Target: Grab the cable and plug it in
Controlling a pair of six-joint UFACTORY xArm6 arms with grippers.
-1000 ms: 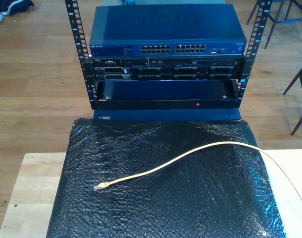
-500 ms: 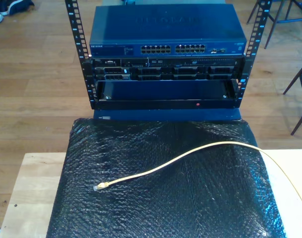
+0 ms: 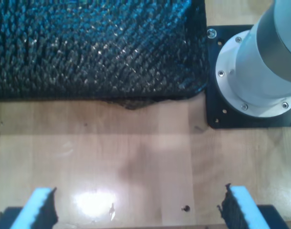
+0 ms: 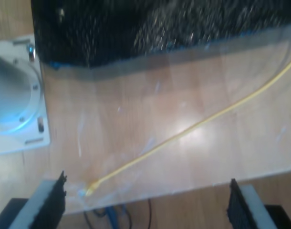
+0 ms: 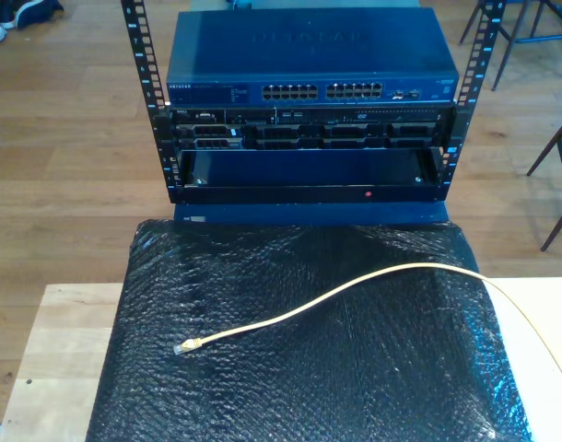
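The pale yellow cable (image 5: 291,314) lies in a curve across the black bubble-wrap mat (image 5: 355,368) in the exterior view. Its clear plug (image 5: 182,349) rests on the mat toward that view's left, and the cable's other end runs off at the right. In the second wrist view a stretch of the cable (image 4: 202,120) crosses the bare wooden table, ahead of my second gripper (image 4: 148,202), which is open with nothing between its fingers. My first gripper (image 3: 140,212) is open over bare wood, near the mat's edge (image 3: 98,57), holding nothing.
A blue network switch (image 5: 309,55) with a row of ports (image 5: 322,91) sits in a black rack (image 5: 309,152) beyond the mat. An arm base (image 3: 260,71) stands by the mat's corner, another base plate (image 4: 16,95) beside the second gripper. Chair legs (image 5: 557,175) stand at the exterior view's right.
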